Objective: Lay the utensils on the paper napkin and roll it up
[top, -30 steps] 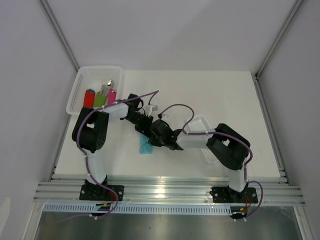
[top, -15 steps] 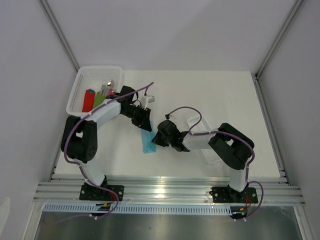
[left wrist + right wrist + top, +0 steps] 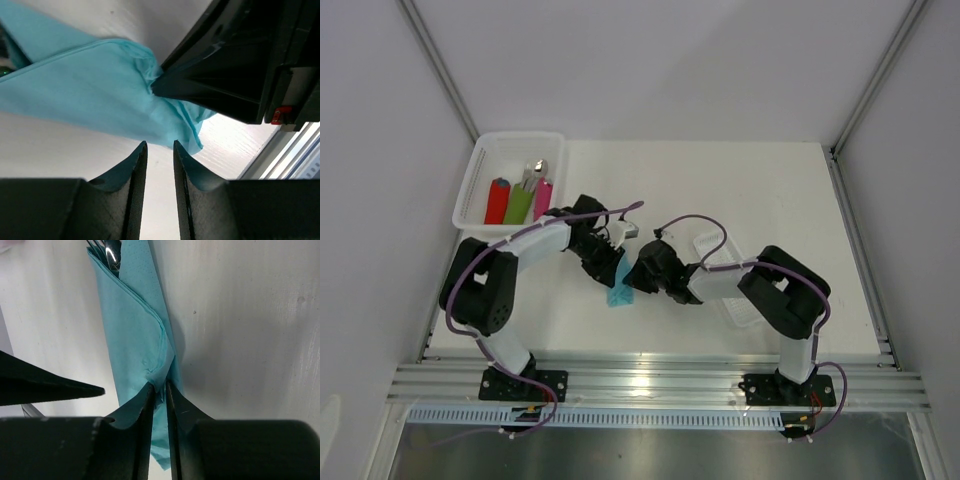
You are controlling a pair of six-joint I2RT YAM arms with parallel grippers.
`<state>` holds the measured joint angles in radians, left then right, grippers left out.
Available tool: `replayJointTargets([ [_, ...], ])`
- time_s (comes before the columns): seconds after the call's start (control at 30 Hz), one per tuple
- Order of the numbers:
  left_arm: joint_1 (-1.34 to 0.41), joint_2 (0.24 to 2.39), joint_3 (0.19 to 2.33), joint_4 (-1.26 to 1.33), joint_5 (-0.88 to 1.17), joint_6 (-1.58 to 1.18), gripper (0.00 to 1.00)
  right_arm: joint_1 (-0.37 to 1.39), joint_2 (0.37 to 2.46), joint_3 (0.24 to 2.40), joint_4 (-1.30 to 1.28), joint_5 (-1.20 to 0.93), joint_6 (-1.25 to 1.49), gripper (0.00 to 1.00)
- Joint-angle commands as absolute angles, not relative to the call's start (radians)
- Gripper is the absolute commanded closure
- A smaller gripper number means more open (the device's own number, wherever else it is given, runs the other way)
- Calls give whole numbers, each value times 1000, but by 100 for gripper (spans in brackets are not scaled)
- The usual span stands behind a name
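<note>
My left fingers [image 3: 131,172] are sitting closer in than in the earlier frame. They are standing barely apart and gripping nothing, with their tips just at the paper napkin [image 3: 90,90]. My right fingers [image 3: 141,410] are pinching its folded edge, almost closed. The utensils [image 3: 111,254] are poking from the fold, which is lying on the worktop [image 3: 240,340].

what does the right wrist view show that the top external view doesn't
Only the right wrist view: the shiny utensils poking from the far end of the folded paper napkin, and the right fingers pinching a fold of it. Only the top external view: the left arm and right arm whole, the white basket holding red, green and pink rolls, and a clear container. Both: the teal napkin lying on the white table.
</note>
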<state>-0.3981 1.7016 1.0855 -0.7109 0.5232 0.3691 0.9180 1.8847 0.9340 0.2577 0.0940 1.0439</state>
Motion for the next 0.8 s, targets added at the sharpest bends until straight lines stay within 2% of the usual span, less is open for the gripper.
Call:
replayJointTargets([
  [0.0,-434,1695,1068,-683,468,439,69,908,1852,919,270,98,1058,80],
  [0.17,-474,1716,1068,-677,453,454,68,904,1852,907,294,83,1072,79],
  [0.57,-515,1727,1071,-684,445,476,68,893,1798,865,313,69,1094,66],
  [0.77,-523,1730,1071,-686,451,472,67,891,1769,836,314,61,1100,65],
])
